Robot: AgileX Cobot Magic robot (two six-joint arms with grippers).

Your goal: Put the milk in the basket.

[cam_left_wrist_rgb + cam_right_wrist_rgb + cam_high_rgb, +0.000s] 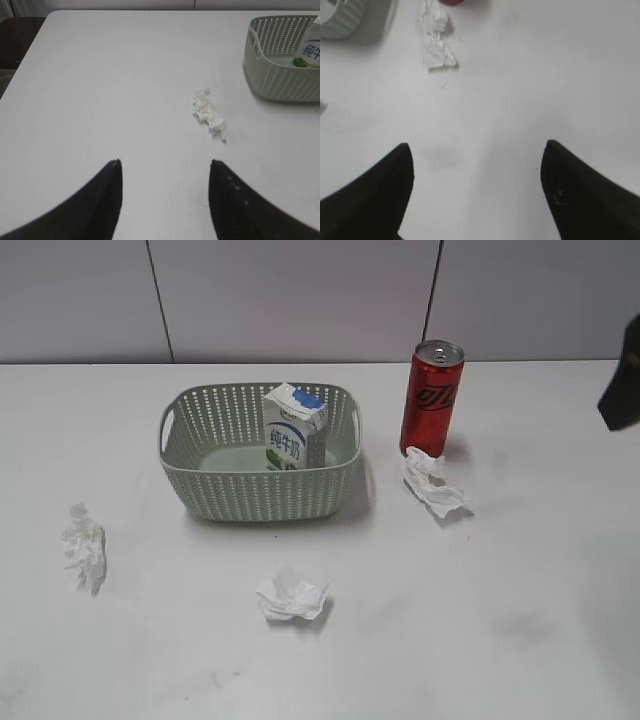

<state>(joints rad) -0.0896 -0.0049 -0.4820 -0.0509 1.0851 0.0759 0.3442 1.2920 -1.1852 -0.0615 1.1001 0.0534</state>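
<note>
**A:** Start with the exterior view. Where is the milk carton (294,429)?

**B:** Standing upright inside the basket (257,493), long axis vertical, toward the right half of it. A red can (431,397) stands just right of the basket, and three crumpled tissues lie on the table (520,570). Only a dark piece of the right arm shows at the right edge, well apart from the basket.

**A:** And the left wrist view?

**B:** The left gripper (165,200) is partly open with nothing between its fingers, hovering over bare table. The basket sits far up and to the right of it, the carton just visible at the frame's edge, with a crumpled tissue (210,112) in between.

**A:** The right wrist view?

**B:** The right gripper (477,192) is wide open and also empty. The basket's corner shows at the upper left, another tissue (436,35) and a sliver of the can above. The carton isn't visible here.

**A:** So which arm is nearer?

**B:** Neither is close. I'd judge the placing done; only clearing away remains.
</note>
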